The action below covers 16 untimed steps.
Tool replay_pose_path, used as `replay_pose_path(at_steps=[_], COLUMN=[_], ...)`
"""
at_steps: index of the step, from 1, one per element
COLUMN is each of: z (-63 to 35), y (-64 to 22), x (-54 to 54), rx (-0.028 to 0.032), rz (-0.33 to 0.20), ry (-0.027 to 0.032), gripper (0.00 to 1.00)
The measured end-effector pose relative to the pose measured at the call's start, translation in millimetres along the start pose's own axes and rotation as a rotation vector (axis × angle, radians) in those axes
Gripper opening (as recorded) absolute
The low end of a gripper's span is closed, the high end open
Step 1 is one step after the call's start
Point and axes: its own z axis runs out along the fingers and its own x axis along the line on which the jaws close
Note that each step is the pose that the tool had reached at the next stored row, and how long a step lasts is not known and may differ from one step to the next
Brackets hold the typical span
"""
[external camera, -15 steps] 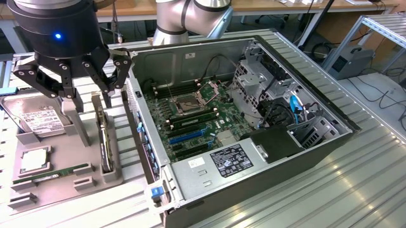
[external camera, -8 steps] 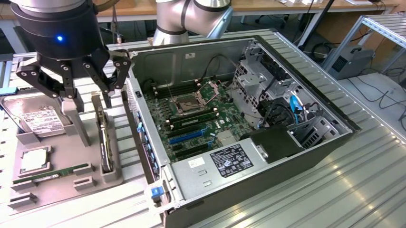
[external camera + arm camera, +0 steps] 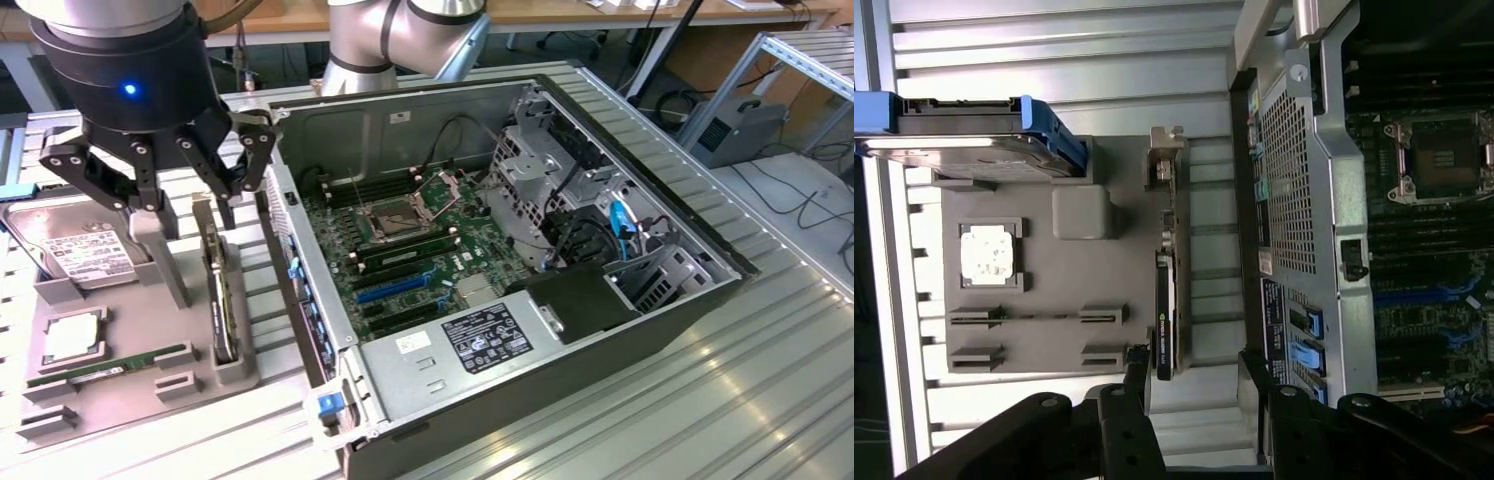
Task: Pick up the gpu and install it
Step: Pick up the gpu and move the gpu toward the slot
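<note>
Pincer (image 3: pixel 187 200) spread wide, empty, hovering above the grey tray (image 3: pixel 127 385) on the tabletop (image 3: pixel 694 420). Gpu (image 3: pixel 224 300) stands on edge in its tray slot, just beside the open computer case (image 3: pixel 534 330). Not yet gripped; pickup and installation apparently both remain.

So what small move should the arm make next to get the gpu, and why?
Probably a slight sideways shift to centre it: the open gripper hangs above the gpu, which stands on edge in the grey holder, and the wrist view shows the card nearer one finger.
</note>
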Motion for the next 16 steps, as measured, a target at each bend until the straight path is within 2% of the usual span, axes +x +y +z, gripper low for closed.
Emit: replay_pose_path(at_steps=[16], z=[10.7], y=[-0.4], x=[0.3], rx=[0.0000], rz=[0.000], ry=[0.0000], gripper=[0.48])
